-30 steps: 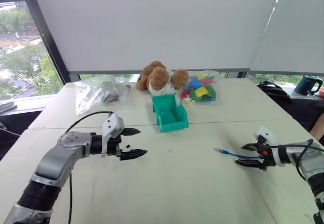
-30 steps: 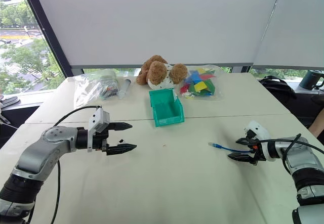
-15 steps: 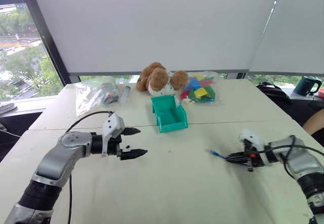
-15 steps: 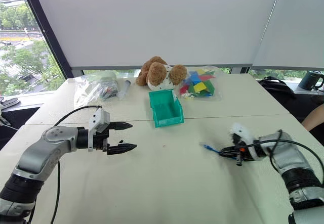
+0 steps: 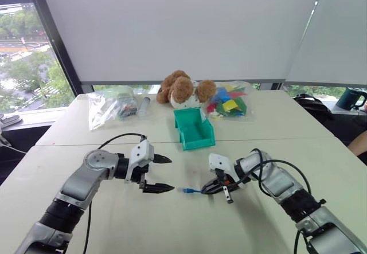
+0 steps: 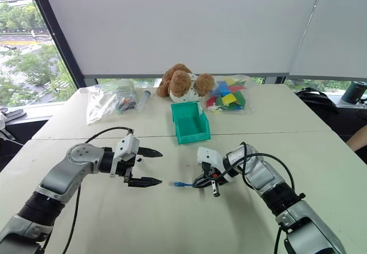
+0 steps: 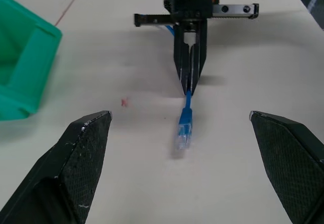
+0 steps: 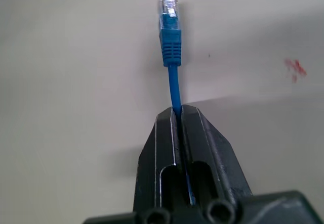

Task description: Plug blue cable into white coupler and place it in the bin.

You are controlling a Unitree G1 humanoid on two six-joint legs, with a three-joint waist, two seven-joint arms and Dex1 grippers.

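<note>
One step is done: your right gripper (image 6: pixel 202 183) pinches the blue cable (image 7: pixel 184 124), nearer you than the bin (image 5: pixel 193 129). Left gripper (image 5: pixel 163 174) gapes wide, empty; mating and binning remain.

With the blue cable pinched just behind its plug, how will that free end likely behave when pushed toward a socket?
The blue cable is thin, so it probably bends under push. The short stretch beyond the shut right gripper stands straight, so it may stay fairly stiff. The plug looks small and light; sag seems unlikely.
</note>
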